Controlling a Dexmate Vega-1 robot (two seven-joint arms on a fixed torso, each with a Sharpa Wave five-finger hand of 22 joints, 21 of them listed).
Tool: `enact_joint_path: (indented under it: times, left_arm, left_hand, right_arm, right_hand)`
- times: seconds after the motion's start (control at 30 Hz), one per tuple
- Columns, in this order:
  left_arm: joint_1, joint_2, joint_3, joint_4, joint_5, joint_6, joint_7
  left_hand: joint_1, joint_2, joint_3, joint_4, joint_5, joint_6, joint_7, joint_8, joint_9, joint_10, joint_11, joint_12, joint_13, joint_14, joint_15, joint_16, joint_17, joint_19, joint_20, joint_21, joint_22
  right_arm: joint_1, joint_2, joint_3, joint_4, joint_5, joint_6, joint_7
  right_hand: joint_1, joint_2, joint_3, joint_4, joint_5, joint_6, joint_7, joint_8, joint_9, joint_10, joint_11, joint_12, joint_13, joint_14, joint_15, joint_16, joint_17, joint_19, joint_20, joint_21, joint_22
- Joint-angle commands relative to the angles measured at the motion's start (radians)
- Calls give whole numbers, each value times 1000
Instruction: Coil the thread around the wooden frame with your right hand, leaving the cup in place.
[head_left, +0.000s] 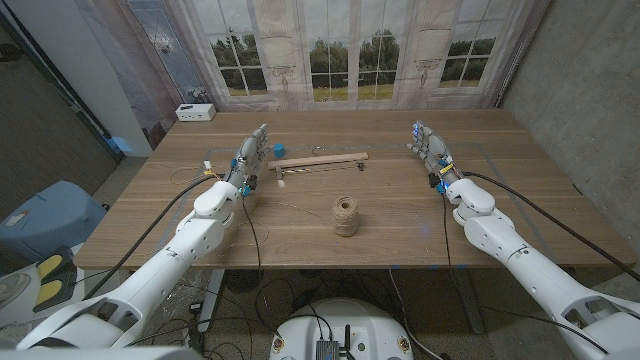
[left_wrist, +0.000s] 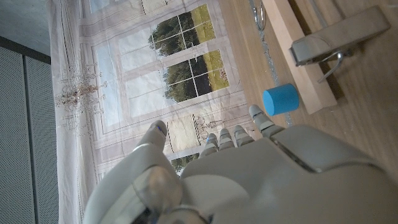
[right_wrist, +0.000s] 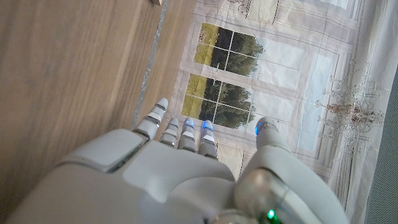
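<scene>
No winding is evident yet: the thread spool (head_left: 346, 216) stands near centre, the wooden frame (head_left: 318, 161) lies beyond it beside the blue cup (head_left: 278, 150), and right hand (head_left: 428, 147) and left hand (head_left: 250, 155) wait empty, fingers extended.

Head camera looks down over the wooden table (head_left: 400, 215); both wrist cameras (close behind their hands) share the window backdrop (left_wrist: 186, 68).

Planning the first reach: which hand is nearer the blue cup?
Left. The left hand is right beside the blue cup; the right hand is far across the table.
</scene>
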Motion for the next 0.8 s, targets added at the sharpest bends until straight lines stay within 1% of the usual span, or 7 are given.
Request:
enact_joint_path:
  times: [0.03,0.1,0.17,0.47,0.6,0.67,0.8]
  left_arm:
    - [-8,35,15,-46,55,63,59]
    - [-8,47,18,-65,72,83,79]
    - [-10,61,23,-82,91,104,95]
    - [-30,126,44,-157,168,209,140]
    - [-46,154,56,-180,195,253,134]
    - [-55,165,62,-189,206,274,129]
    - [-70,193,76,-224,237,334,134]
  left_hand:
    - [14,-11,1,-18,4,23,-28,9,2,6,21,10,4,24,42,10,2,11,71,-3,4]
    - [14,-14,-1,-23,4,34,-37,11,3,16,21,12,5,30,64,9,3,13,108,-8,5]
    - [13,-17,-3,-27,3,44,-44,12,3,28,25,16,5,40,77,11,4,19,127,-10,6]
    - [31,-18,3,-55,1,91,-41,19,4,77,39,29,8,77,104,16,5,48,154,-14,8]
    - [60,-4,18,-79,-1,120,-26,23,5,104,47,36,9,104,99,20,4,74,145,-12,8]
    - [93,4,33,-107,-3,148,-11,23,5,135,59,41,10,135,94,21,4,108,105,-8,9]
    - [127,10,47,-132,-1,174,0,24,6,170,59,47,11,181,86,28,3,134,96,-8,9]
  right_arm:
    - [1,1,2,10,-3,7,0]
    - [0,1,3,12,0,10,3]
    - [-2,1,3,12,0,11,2]
    - [-5,2,6,17,3,19,6]
    - [-8,3,8,20,6,23,7]
    - [-9,4,9,22,7,26,8]
    - [-13,5,10,23,9,30,9]
  right_hand:
    - [10,-1,6,-1,4,7,0,6,2,1,7,6,2,0,7,5,3,9,1,6,5]
    - [10,-1,6,-2,4,7,0,6,2,2,7,6,2,0,8,5,3,9,0,6,5]
    - [11,-1,6,-2,3,8,-1,6,2,2,8,7,2,0,8,5,3,9,1,6,5]
    - [13,-1,6,-4,2,9,0,6,2,3,8,7,2,0,10,6,3,9,2,6,5]
    - [14,-1,6,-5,2,9,0,7,2,4,10,7,2,0,10,6,3,9,2,7,5]
    - [15,-1,6,-5,2,9,0,7,2,4,11,7,2,1,10,6,3,9,2,7,5]
    - [15,-1,6,-5,1,9,0,7,2,4,10,7,2,1,11,6,3,9,3,7,5]
